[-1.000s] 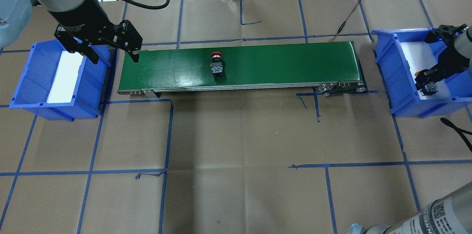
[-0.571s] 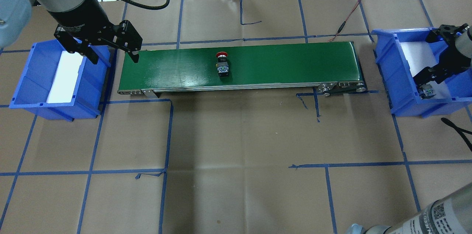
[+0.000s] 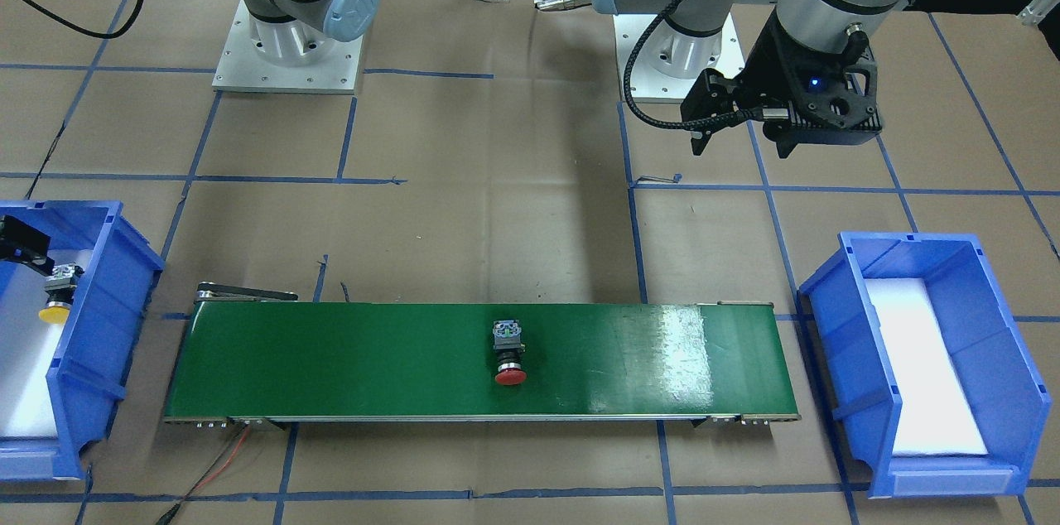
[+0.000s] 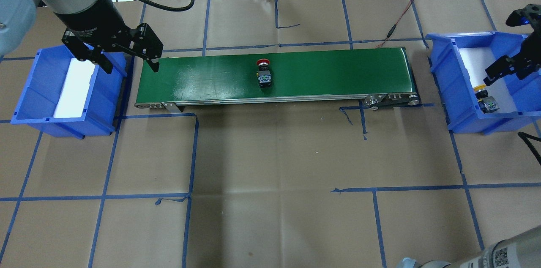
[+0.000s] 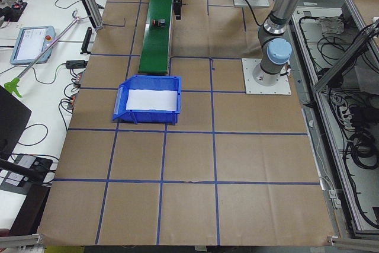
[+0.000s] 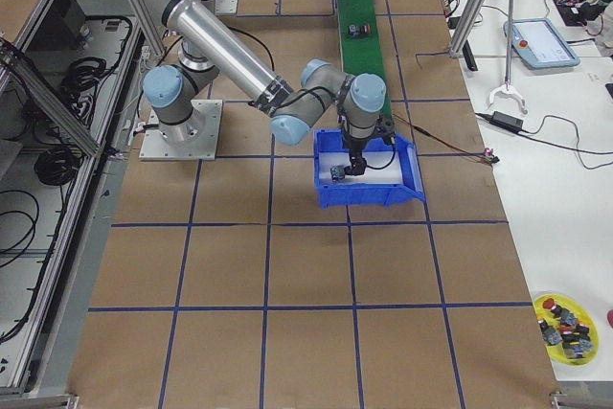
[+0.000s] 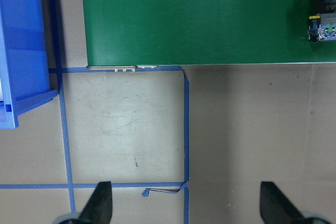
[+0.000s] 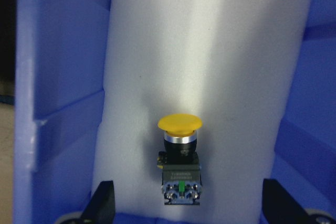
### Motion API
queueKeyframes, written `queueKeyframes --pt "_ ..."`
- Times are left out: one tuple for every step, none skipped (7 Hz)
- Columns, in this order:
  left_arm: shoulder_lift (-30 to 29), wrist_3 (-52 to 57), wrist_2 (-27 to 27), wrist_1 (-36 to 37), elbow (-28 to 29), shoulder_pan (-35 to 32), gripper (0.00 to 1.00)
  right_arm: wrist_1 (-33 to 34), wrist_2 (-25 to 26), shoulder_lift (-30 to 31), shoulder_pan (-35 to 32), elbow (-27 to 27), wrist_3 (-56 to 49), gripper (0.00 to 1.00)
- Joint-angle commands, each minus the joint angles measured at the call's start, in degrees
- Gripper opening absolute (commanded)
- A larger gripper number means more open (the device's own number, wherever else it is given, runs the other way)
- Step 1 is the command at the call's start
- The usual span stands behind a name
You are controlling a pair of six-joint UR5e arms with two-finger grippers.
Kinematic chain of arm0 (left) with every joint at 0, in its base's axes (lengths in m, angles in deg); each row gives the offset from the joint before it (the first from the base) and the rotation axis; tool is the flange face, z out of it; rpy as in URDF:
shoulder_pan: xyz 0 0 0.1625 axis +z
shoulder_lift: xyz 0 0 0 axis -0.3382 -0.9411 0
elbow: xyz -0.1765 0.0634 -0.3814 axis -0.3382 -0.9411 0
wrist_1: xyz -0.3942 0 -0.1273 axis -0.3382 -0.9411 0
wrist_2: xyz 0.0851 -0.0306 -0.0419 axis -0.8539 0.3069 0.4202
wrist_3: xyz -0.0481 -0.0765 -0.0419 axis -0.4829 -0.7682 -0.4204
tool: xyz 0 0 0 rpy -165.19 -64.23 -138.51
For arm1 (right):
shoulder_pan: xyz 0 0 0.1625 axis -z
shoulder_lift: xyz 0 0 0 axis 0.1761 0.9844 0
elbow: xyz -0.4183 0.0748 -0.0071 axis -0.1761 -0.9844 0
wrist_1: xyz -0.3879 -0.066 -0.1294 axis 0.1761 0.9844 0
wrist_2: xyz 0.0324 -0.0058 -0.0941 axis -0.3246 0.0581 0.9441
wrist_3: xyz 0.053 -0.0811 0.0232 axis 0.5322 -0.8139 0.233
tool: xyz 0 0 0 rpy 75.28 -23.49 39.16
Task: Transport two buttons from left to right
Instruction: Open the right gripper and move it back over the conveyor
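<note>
Now one button is delivered, and one rides the belt.
Upper left, the left pincer (image 4: pixel 130 65) hangs open over the table beside the conveyor; the red button (image 4: pixel 263 74) has drifted rightward to mid-belt; far right, the right pincer (image 4: pixel 509 69) has released and lifted, open, leaving the yellow button (image 4: pixel 486 99) in the blue bin (image 4: pixel 441 77).

Both arms poised, both grippers spread wide and empty.
The left gripper (image 4: pixel 130 64) hangs from a near-vertical wrist and points down, its fingers (image 7: pixel 101 205) far apart with nothing between them. The right gripper (image 8: pixel 188 209) also faces down, fingers (image 8: pixel 274 203) parted and gripping nothing; its arm reaches outward, elbow bent.
</note>
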Motion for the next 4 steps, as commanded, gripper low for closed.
queueKeyframes --pt "0.4 0.0 0.0 0.1 -0.7 0.1 1.00 -9.3 -0.2 1.4 -4.3 -11.0 7.2 1.00" --pt "0.4 0.0 0.1 0.1 -0.7 0.2 1.00 -9.7 0.0 1.4 -7.6 -14.8 11.0 1.00" --pt "0.4 0.0 0.0 0.2 -0.7 0.2 1.00 -9.5 0.8 1.8 -11.5 -16.4 16.1 1.00" --pt "0.4 0.0 0.1 0.2 -0.7 0.3 1.00 -9.2 0.9 2.9 -16.7 -16.9 19.8 1.00"
